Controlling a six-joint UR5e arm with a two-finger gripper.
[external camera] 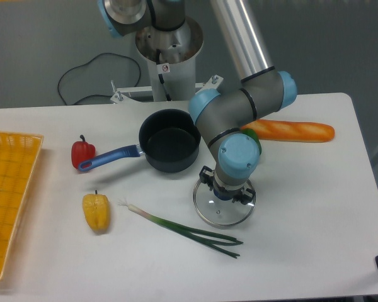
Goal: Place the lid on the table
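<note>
Round clear glass lid (pixel 224 211) with thin metal rim low over white tabletop (pixel 302 207), right of dark saucepan (pixel 170 148).
Black two-finger gripper (pixel 225 194) directly above lid's centre; grip state impossible to tell, knob hidden. Green spring onion (pixel 183 229) just beside lid's lower-left rim.

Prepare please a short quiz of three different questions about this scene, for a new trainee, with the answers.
1. True or false: the lid sits on the saucepan.
2. Which item lies nearest the lid's lower left edge? A) red pepper B) green onion C) baguette
3. Fill in: the yellow pepper lies between the green onion and the yellow ____ at the table's left edge.

Key
1. False. The lid is beside the open saucepan, low at the tabletop, under the gripper. Whether the jaws grip its knob cannot be seen.
2. B.
3. tray.
</note>
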